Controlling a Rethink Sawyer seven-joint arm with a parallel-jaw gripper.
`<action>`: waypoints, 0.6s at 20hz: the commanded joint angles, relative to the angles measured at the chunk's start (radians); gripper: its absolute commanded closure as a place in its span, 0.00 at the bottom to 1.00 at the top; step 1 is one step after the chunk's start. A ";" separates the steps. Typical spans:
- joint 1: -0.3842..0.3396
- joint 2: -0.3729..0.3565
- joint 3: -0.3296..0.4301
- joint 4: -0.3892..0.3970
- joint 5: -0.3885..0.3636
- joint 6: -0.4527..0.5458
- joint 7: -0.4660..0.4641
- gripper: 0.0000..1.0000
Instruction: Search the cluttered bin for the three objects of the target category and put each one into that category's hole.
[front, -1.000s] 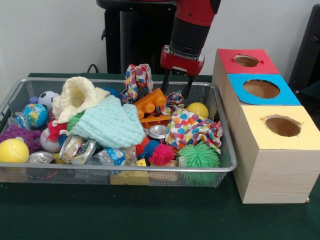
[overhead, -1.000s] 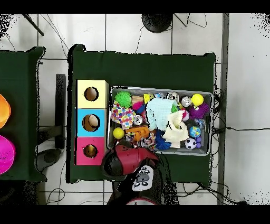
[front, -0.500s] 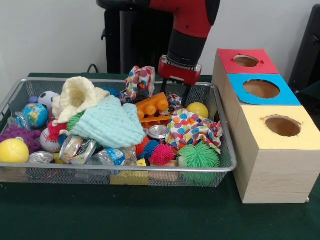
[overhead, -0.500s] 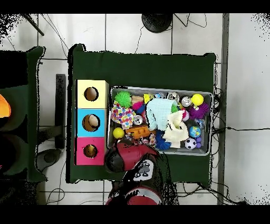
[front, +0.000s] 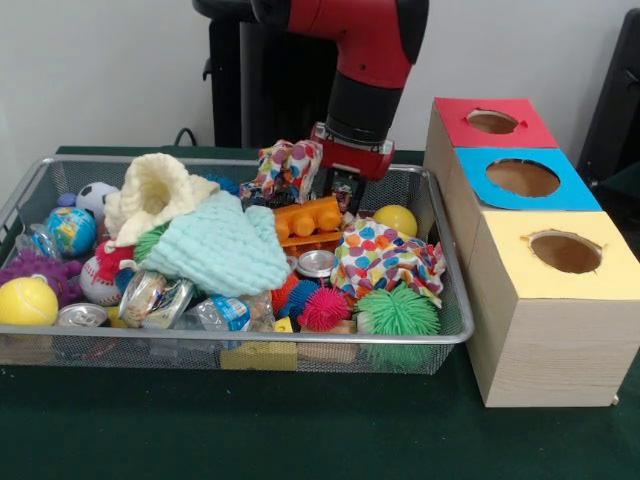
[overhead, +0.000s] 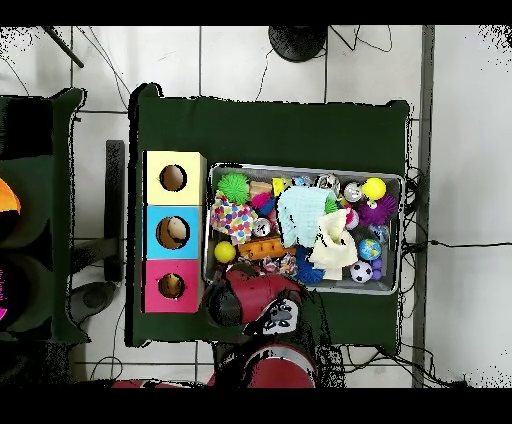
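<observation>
The wire mesh bin (front: 300, 338) is full of toys, cloths, balls and cans; it also shows in the overhead view (overhead: 305, 168). My gripper (front: 345, 192) is low at the bin's far side, open, its fingers either side of a small patterned cloth scrap, behind the orange toy block (front: 308, 222). A bunched multicoloured cloth (front: 290, 165) sits just left of it. To the right stand three wooden boxes with holes: red top (front: 465, 110), blue top (front: 480, 185) and yellow top (front: 510, 260). In the overhead view the arm (overhead: 262, 305) hides the gripper.
In the bin lie a mint knitted cloth (front: 222, 248), a cream knitted cloth (front: 155, 190), a dotted cloth (front: 385, 258), a yellow ball (front: 397, 219), green (front: 397, 312) and pink (front: 324, 308) spiky balls, and a can (front: 317, 263).
The gripper has come down into the far side of the bin. The orange block has tipped flatter, and the bunched multicoloured cloth has shifted right and lower.
</observation>
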 joint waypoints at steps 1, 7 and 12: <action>-0.094 0.038 0.164 -0.087 -0.006 0.071 0.029 1.00; -0.099 -0.009 0.162 -0.080 0.033 0.127 0.051 1.00; -0.132 -0.167 0.182 -0.027 0.030 0.257 0.005 1.00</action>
